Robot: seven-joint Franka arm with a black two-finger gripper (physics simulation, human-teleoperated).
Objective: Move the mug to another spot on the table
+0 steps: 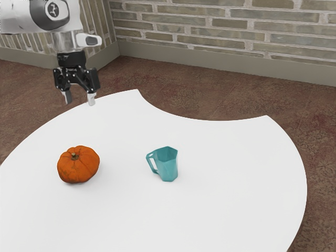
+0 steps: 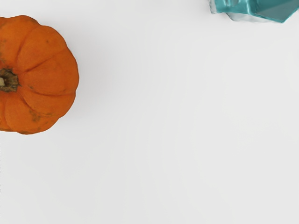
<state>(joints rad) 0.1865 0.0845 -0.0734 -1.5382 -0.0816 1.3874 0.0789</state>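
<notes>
A teal faceted mug [image 1: 165,164] stands upright near the middle of the white table [image 1: 220,199], its handle toward the exterior view's left. My black gripper [image 1: 79,100] hangs open high above the table's back edge at the exterior view's upper left, well away from the mug, with nothing between its fingers. In the wrist view a piece of the mug [image 2: 254,10] shows at the picture's edge, far from the hand's centre.
An orange pumpkin [image 1: 78,164] sits on the table to the exterior view's left of the mug, also seen as the pumpkin [image 2: 32,74] in the wrist view. A brick wall [image 1: 226,26] and brown floor lie behind. Bare tabletop stretches to the right and front.
</notes>
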